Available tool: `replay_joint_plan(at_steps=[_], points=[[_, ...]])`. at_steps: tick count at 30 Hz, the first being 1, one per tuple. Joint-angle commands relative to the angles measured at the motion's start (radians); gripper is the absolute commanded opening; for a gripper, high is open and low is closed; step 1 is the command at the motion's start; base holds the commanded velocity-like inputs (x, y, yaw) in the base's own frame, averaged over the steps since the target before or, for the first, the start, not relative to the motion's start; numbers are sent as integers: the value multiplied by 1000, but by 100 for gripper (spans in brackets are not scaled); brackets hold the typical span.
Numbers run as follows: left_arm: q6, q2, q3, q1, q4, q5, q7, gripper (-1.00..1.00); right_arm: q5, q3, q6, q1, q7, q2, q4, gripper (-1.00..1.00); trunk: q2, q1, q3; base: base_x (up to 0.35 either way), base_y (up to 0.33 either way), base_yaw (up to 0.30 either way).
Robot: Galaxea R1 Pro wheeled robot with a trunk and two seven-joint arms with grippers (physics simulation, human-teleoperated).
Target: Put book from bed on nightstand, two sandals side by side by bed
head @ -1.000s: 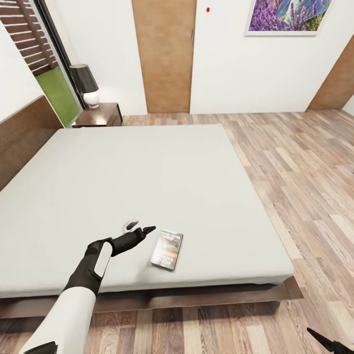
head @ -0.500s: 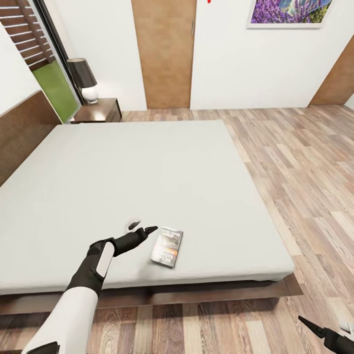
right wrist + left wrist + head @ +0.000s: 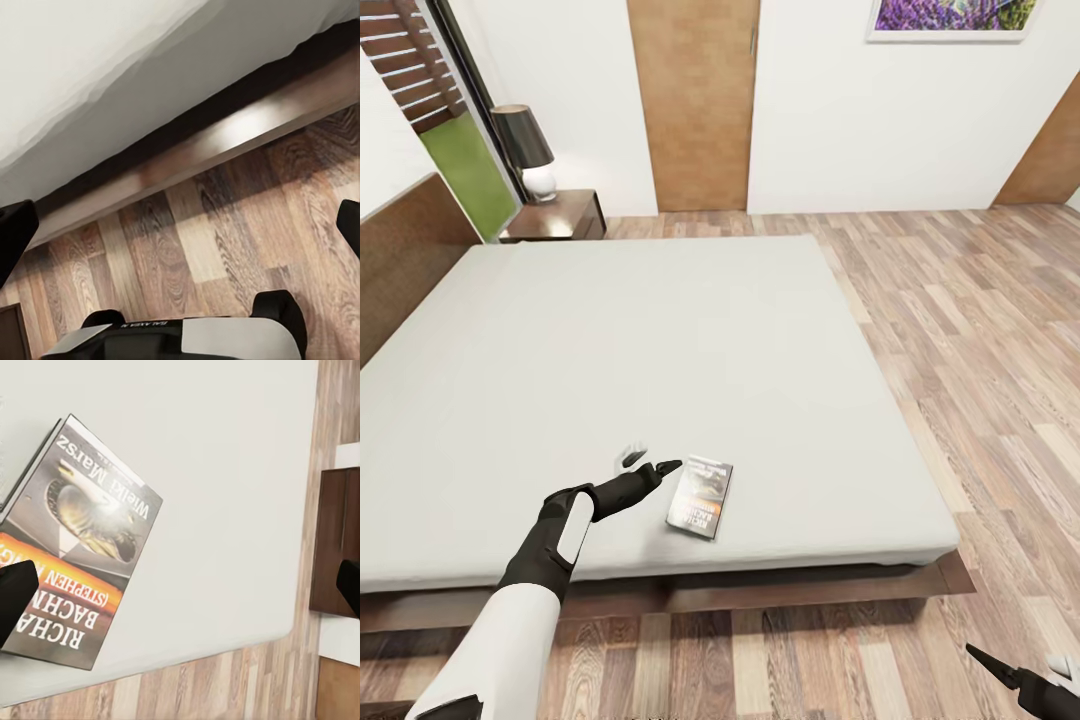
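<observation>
While our left gripper [image 3: 644,463] hangs over the near part of the bed [image 3: 660,360], its 2 fingers stand spread apart, holding nothing, with the dark lower fingertip just beside the book [image 3: 700,497]. We see the book lying flat on the pale-grey mattress, close to the bed's near edge and to the right of that gripper. From the left wrist view the book [image 3: 79,544] shows its grey-and-orange cover with white lettering (a dark fingertip [image 3: 15,600] overlaps its orange band, though we cannot tell whether it touches).

Our right gripper [image 3: 1028,678] sits low at the near right corner of the head view, above the wood-plank floor [image 3: 980,330]; its fingers look parted in the right wrist view, with the bed's dark frame [image 3: 225,142] and floor planks between them.

At the far left corner of the bed we see 1 nightstand [image 3: 555,216] carrying a lamp [image 3: 528,150]. To the right of it stands a brown door [image 3: 693,100].
</observation>
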Motion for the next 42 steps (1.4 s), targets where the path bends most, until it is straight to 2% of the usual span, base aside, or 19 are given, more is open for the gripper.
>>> replay_joint_plan(at_steps=[1,19,23,42], points=[[7,-1,5,-1,0,2,-3,100,6,-8,2,-1,4,0,0,100,-1,0,-2,0,0,0],[9,-6,4,-1,0,2,-3,100,6,-8,1,-1,5,1,1,100,-1,0,-29,42,-8,0],[8,-14,5,-1,0,2,-3,100,6,-8,2,-1,4,1,1,100,-1,0,-30,6,-1,0],[7,-16,6,-1,0,2,-3,100,6,-8,1,-1,5,2,1,100,-1,0,-30,115,-46,0]])
